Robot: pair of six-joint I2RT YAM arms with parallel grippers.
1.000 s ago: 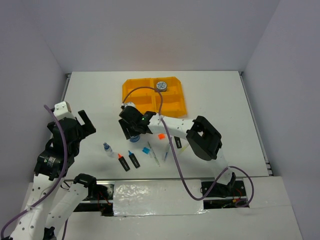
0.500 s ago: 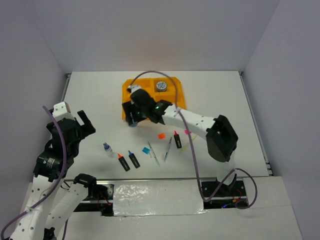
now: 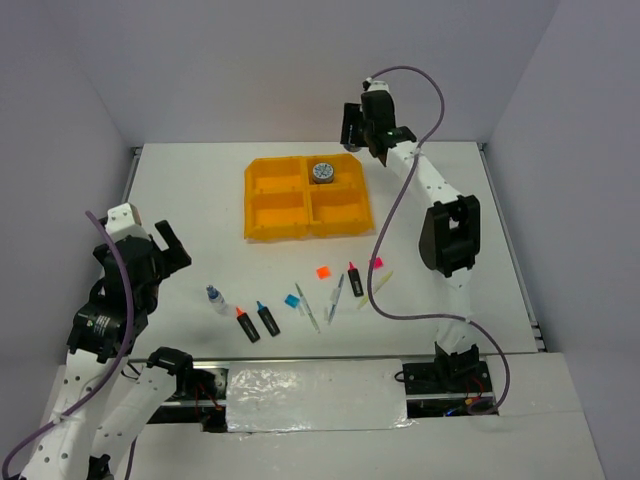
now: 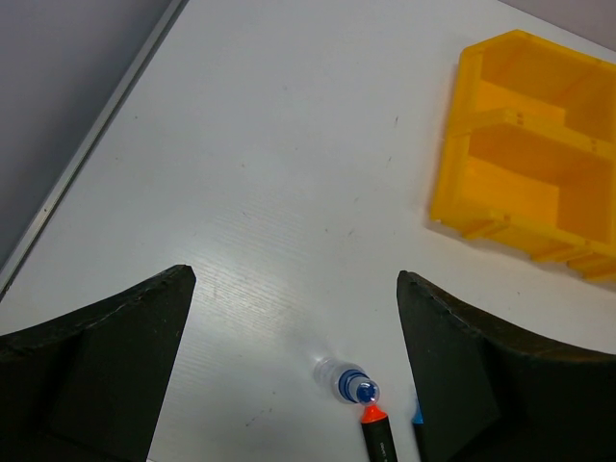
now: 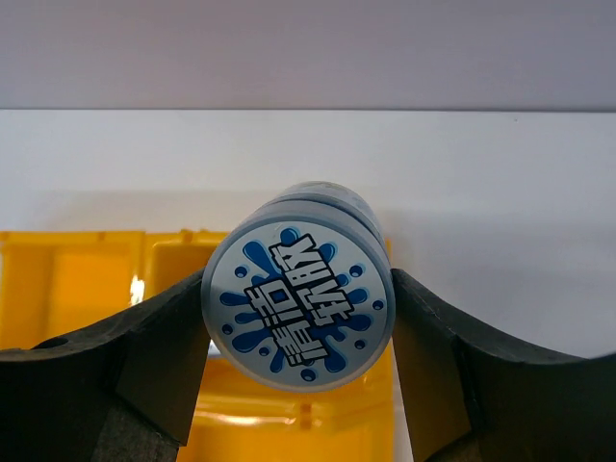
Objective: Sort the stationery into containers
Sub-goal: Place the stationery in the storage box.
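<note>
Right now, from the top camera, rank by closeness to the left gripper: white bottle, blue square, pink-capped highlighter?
1. White bottle, just right of the left gripper.
2. Blue square, farther right.
3. Pink-capped highlighter, farthest right.

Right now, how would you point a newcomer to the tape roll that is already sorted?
In the top view, find the orange-yellow plastic tray with four compartments at the far middle of the table. Its far right compartment holds a round blue-and-white patterned tape roll lying flat, the tray's only content. The matching roll is off the table, clamped in the right gripper past the tray's far edge.
</note>
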